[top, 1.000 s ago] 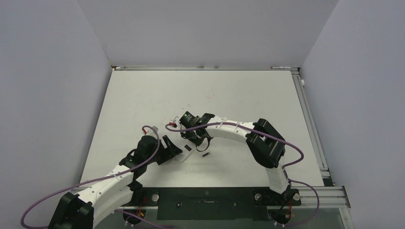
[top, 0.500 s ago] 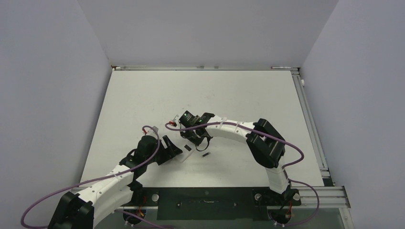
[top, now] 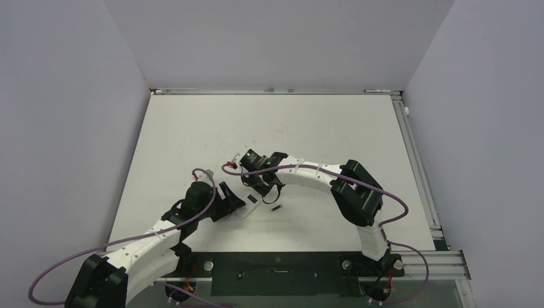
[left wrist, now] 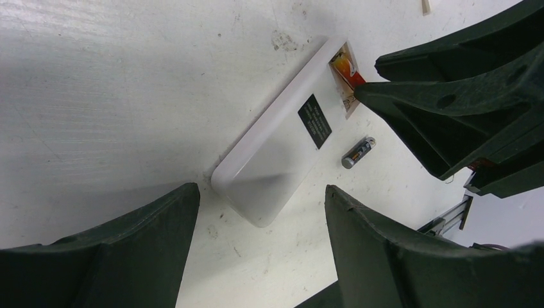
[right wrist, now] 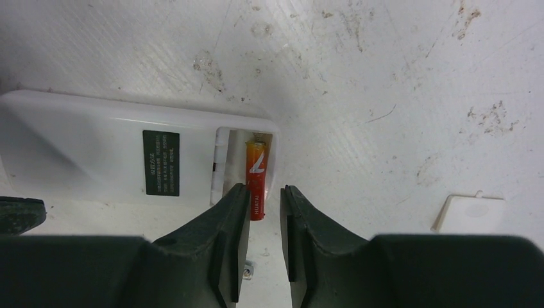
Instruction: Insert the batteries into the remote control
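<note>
The remote control (right wrist: 96,160) lies back up on the table, white with a dark label, and also shows in the left wrist view (left wrist: 276,167) and the top view (top: 246,209). Its recess is at the end toward my right gripper. The reddish battery (right wrist: 256,176) lies partly in the recess, its end sticking out between my right gripper's (right wrist: 263,188) fingers. It rests against one finger with a gap to the other. The dark battery (left wrist: 358,153) with a pale end lies loose beside the remote (top: 277,207). My left gripper (left wrist: 262,189) is wide open, straddling the remote's other end.
A small white cover plate (right wrist: 471,215) lies on the table to the right of the remote. The grey-white table (top: 321,122) is scuffed, with walls on three sides and a metal rail (top: 417,160) along the right edge.
My right gripper has shifted very slightly. The remote, both batteries and my left gripper are where they were.
</note>
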Available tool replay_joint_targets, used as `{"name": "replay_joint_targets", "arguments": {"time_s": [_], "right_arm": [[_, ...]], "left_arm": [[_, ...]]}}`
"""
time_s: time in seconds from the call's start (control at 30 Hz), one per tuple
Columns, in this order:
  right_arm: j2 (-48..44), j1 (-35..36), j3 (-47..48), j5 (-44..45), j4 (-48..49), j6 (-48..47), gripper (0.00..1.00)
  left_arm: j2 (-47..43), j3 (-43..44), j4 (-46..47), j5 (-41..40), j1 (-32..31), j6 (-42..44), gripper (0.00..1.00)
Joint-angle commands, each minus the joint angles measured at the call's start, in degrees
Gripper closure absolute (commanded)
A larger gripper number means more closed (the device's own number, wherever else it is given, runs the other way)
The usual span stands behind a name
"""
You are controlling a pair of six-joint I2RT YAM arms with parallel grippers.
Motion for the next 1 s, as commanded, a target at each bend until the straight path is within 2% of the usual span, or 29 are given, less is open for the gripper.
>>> {"name": "replay_joint_targets", "arguments": {"time_s": [0.0,0.37,0.57,0.97], "right_arm": [[-3.54,0.45,-0.49,2.62,3.1,2.92,0.75],[-13.38,0.51,-9.2,3.29,9.23,7.93,0.74],[-18.06,0.78,-14.38,1.85,12.92,11.54,0.74],[-24.47,2.09,-24.78,2.49,20.28,20.24,0.77]], "left_arm": [[1.09,3.01,0.72,-0.37,0.39,1.93,0.31],[3.44,9.63,-5.39,-4.24,0.36,6.51,0.31],[7.94,12.76,-5.29,-5.68,0.41,8.74,0.32],[16.99,15.27,-1.63,-1.35,0.24,9.82,0.54]]}}
